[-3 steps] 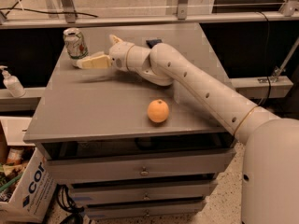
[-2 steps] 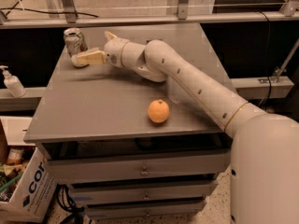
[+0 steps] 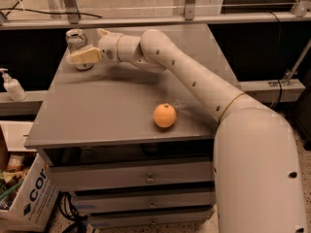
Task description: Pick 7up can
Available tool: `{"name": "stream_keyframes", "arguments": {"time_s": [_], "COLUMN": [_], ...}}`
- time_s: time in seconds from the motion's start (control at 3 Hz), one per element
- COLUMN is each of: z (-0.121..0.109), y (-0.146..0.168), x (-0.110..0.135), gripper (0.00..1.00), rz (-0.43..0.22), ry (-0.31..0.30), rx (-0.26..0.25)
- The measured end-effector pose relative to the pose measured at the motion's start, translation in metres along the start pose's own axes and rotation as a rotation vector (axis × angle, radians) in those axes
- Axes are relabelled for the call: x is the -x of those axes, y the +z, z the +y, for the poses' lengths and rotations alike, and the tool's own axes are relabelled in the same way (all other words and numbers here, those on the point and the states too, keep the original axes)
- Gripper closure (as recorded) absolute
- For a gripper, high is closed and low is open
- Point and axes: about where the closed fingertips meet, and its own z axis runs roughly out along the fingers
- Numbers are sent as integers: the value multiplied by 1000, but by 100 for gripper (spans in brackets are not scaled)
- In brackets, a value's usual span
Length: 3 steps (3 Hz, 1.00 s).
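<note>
7up can point(image 3: 76, 38) stands upright at the far left corner of the table point(image 3: 97, 115), just under the rail; it has kept that place over the last second and has not tipped.

Camera view, what has changed: a second ago the gripper point(image 3: 86, 45) sat to the right of the can with bare table showing between them. It has since slid left along the far edge, and that strip has narrowed. The near finger point(image 3: 81, 57) now crosses in front of the can's lower body, its tip just short of the can's left side. You can take the approach as essentially finished; by my reading the step in hand is the close, with the lift not yet begun.

Camera view, tool: the fingers are spread, not pressed together. The near one lies low and in front of the can; the far one shows only as a short tip just right of the can's top. The can looks to sit between them, but you cannot tell from here whether either finger touches it. Nothing is pinched yet.

Orange point(image 3: 164, 115) lies well apart, near the front edge beneath the arm, clear of the grasp. Risk to watch: a finger nudging the can off the corner before the squeeze.
</note>
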Motion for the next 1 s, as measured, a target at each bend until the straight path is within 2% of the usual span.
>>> {"name": "stream_keyframes", "arguments": {"time_s": [0.33, 0.67, 1.0], "z": [8, 15, 21], "y": [11, 18, 13], "x": [-6, -10, -13], "gripper": [0, 18, 41], "rz": [23, 32, 37], "ry": [12, 14, 17], "rx": [33, 62, 69]}}
